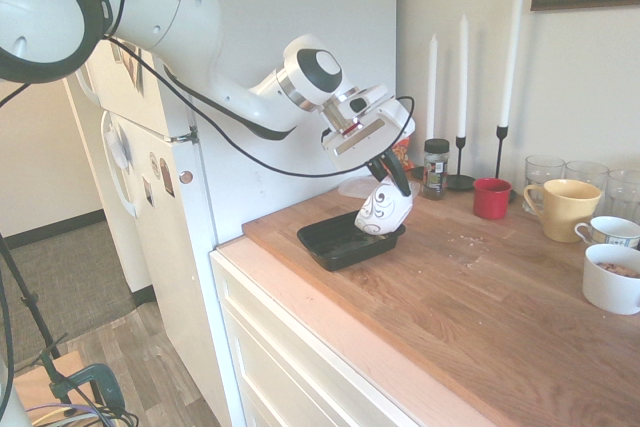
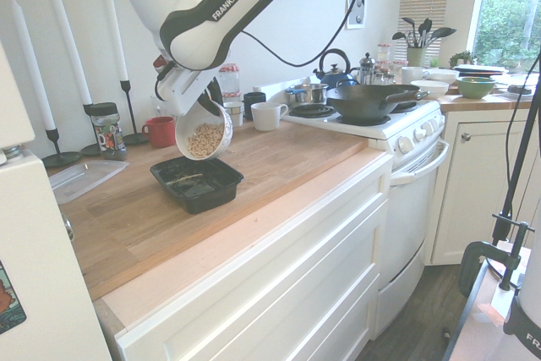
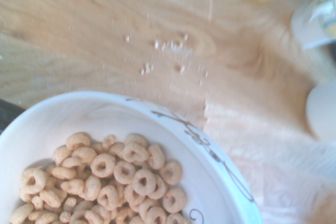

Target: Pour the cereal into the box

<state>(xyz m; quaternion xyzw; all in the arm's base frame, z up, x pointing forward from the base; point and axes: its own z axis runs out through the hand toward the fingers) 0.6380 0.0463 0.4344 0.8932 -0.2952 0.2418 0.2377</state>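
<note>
Partly hidden behind the tilted bowl (image 2: 204,130), the hand (image 1: 392,175) grips its rim.

arm (image 1: 250,97): reaching out | gripper (image 1: 392,175): angled downward, fingers apparently clamped tight

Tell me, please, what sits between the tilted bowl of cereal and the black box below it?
Nothing: in the second exterior view the bowl, with the cereal inside, hangs tilted above the box, with no clear gap between them.
</note>
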